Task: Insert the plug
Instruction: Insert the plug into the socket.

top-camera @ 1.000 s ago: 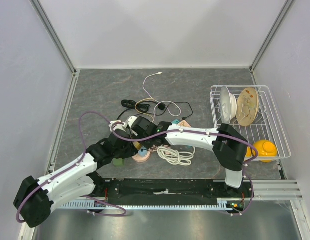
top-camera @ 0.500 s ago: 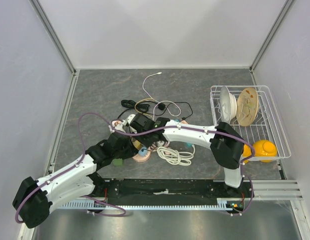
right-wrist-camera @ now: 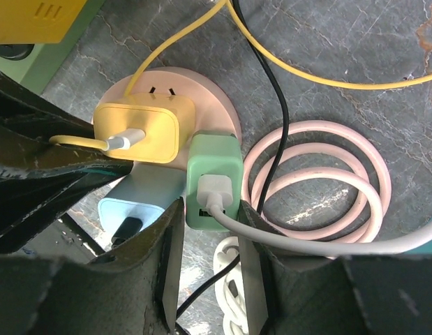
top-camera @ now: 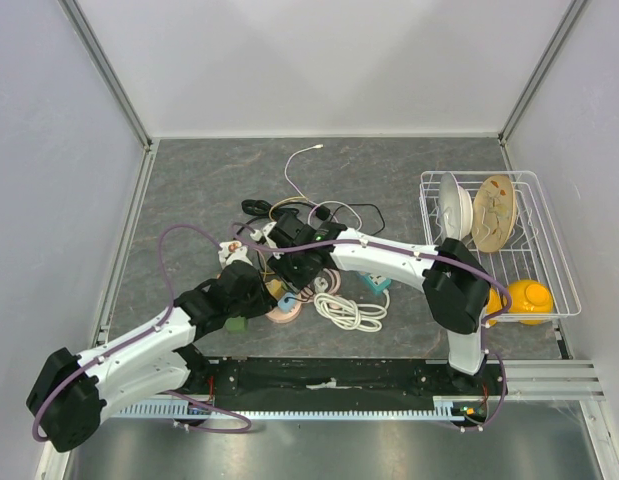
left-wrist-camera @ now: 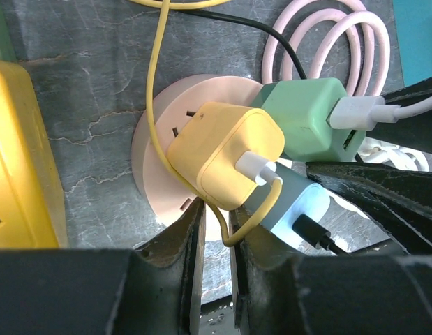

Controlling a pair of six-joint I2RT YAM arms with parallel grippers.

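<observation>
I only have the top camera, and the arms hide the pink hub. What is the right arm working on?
Observer: The right jaws straddle a green adapter sitting on the round pink hub.
Operator: Are the neighbouring sockets taken?
Observer: Yes, a yellow adapter and a light blue adapter crowd right beside it.
Operator: And the left arm?
Observer: The left jaws are shut, tips at the hub's rim next to the yellow adapter.
</observation>
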